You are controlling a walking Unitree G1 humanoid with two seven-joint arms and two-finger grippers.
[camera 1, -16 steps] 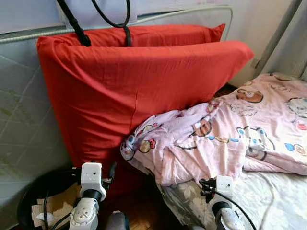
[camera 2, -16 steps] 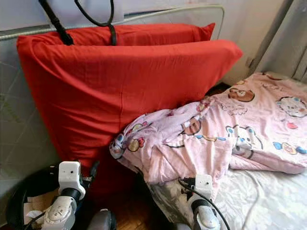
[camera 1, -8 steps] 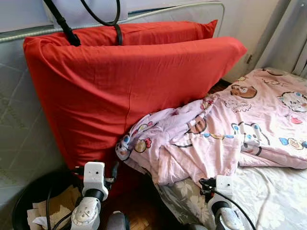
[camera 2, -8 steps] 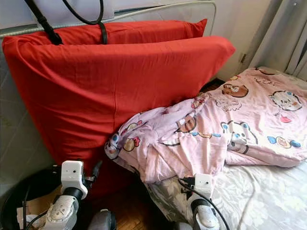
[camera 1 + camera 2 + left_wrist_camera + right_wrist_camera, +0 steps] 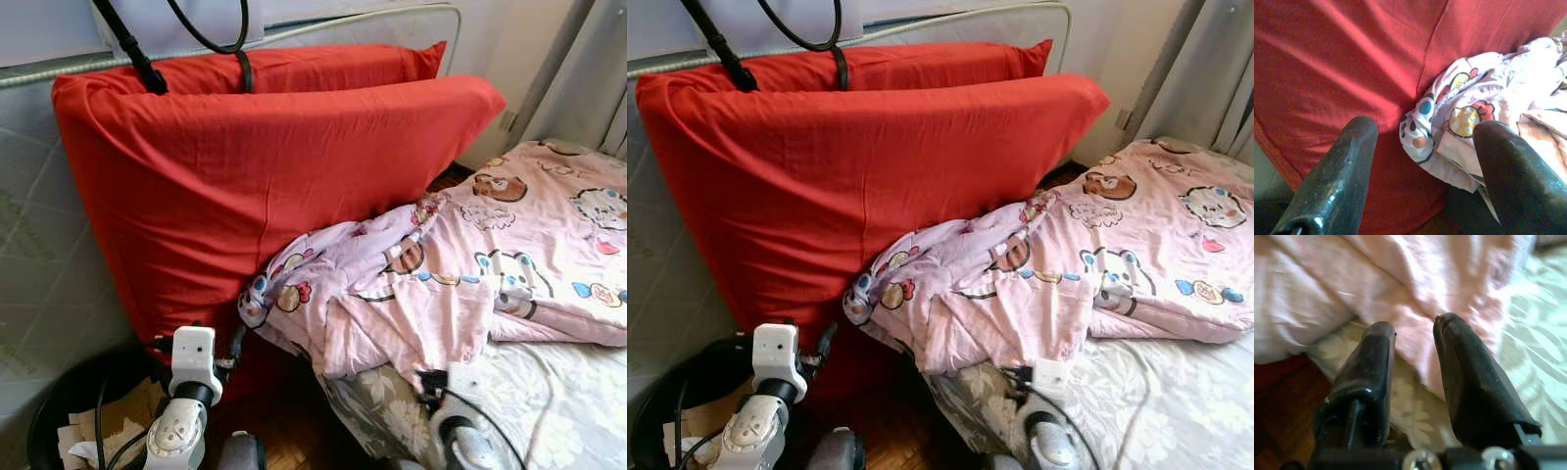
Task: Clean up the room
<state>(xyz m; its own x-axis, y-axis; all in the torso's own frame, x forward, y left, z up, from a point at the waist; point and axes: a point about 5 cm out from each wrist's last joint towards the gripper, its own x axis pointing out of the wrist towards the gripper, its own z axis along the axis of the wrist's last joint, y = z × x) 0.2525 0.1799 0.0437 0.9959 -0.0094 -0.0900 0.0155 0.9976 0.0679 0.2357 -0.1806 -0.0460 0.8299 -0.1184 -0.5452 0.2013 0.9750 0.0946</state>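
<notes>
Advanced since before, right gripper hovers parted just beside pink blanket's hem; left gripper hangs open.

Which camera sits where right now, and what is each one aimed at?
Left and right eye views: head, looking down at red pillow, pink blanket, both arms.
Left wrist view: left wrist, looking past its spread fingers at pillow and blanket corner.
Right wrist view: right wrist, fingers slightly apart, aimed at blanket edge on floral sheet.
All share the blanket.
</notes>
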